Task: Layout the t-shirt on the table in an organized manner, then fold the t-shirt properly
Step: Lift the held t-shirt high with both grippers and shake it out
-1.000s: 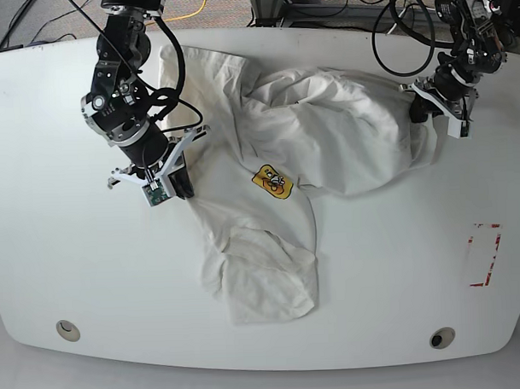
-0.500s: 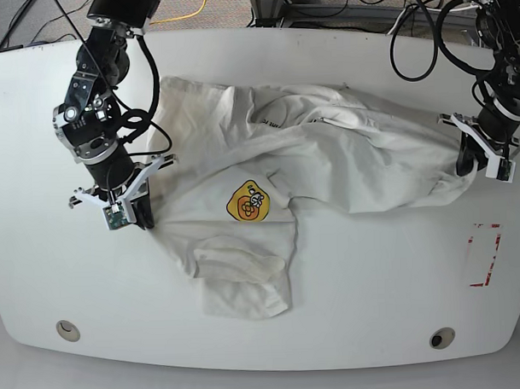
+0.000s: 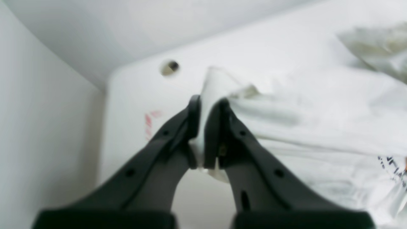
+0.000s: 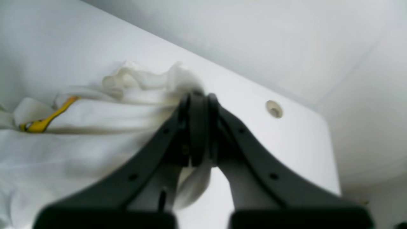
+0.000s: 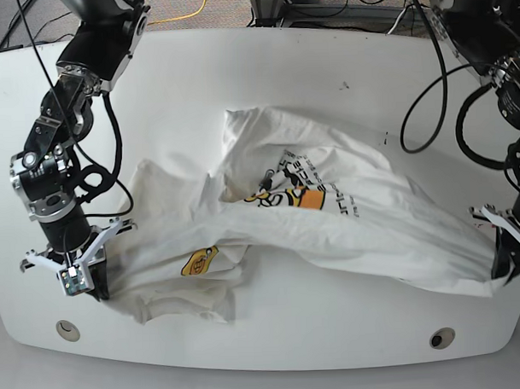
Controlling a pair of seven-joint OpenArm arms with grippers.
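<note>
Along the near edge of the table [image 5: 274,352], two round holes sit in the white top, one at each near corner [image 5: 67,329] [image 5: 441,337]. Just behind them the t-shirt [image 5: 330,235] is stretched across the table's near half between the two grippers, bunched and wrinkled rather than flat.

The right gripper [image 5: 85,282], on the base view's left, has its jaws pressed together on the shirt's edge; in the right wrist view [image 4: 198,127] cloth hangs out beneath the dark fingers, though the pinch point itself is blurred. The left gripper [image 5: 506,254], on the base view's right, is likewise clamped on the opposite end of the garment; the left wrist view [image 3: 206,127] shows a fold of white fabric held between the two pads.

A yellow-orange logo patch [image 5: 199,261] is partly tucked into folds near the right gripper. Farther back, the larger print [image 5: 307,197] faces up, its left portion hidden by an overlapping fold and its lettering too small to read. The red rectangle mark appears only as a faint, blurred trace in the left wrist view [image 3: 148,122]; in the base view the shirt covers all but a bit of it. Both arms are cut off by the frame's upper edge.
</note>
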